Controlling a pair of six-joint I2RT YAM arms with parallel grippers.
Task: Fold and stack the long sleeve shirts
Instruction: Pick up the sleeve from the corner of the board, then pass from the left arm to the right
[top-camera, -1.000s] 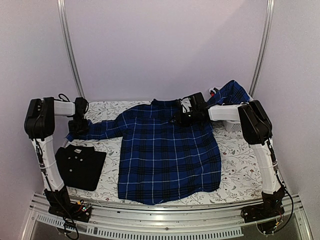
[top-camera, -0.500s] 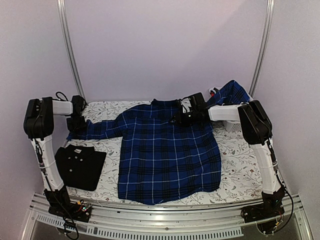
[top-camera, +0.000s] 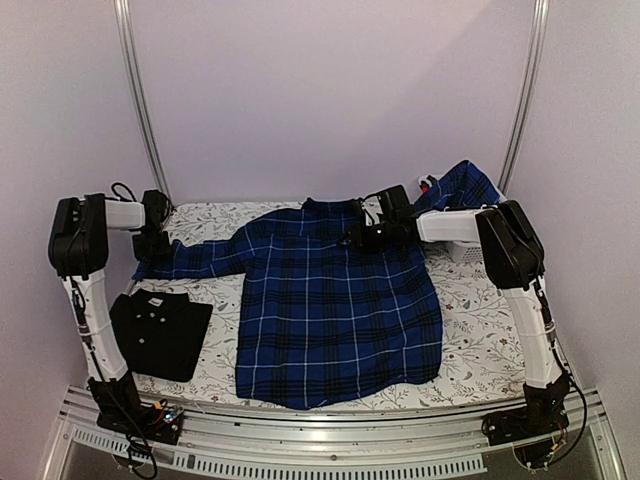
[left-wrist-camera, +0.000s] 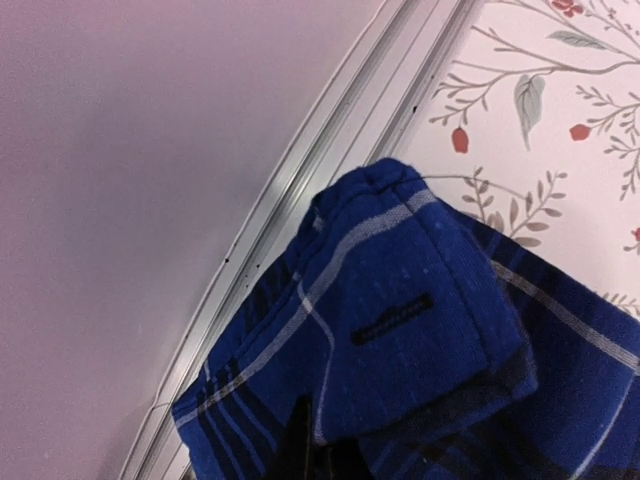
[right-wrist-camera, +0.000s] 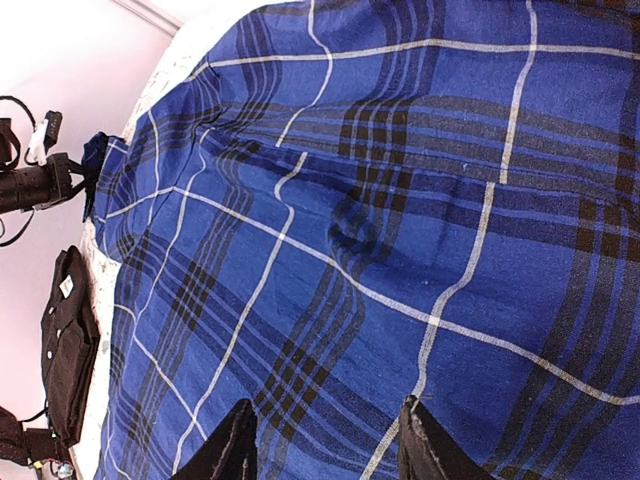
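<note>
End effector, left (left-wrist-camera: 312, 455): pressed together on the cuff (left-wrist-camera: 415, 320) of the blue plaid shirt (top-camera: 335, 310), which lay spread across the desk (top-camera: 475, 345). Right end effector (right-wrist-camera: 328, 445): spread, over the shirt's upper body. I judged the sleeve wanted carrying inward, low and taut.

Floral-print tabletop (top-camera: 470, 340) carries plaid shirt (top-camera: 330, 310) spread flat at centre, folded black shirt (top-camera: 160, 330) near left, basket (top-camera: 463, 252) far right.
</note>
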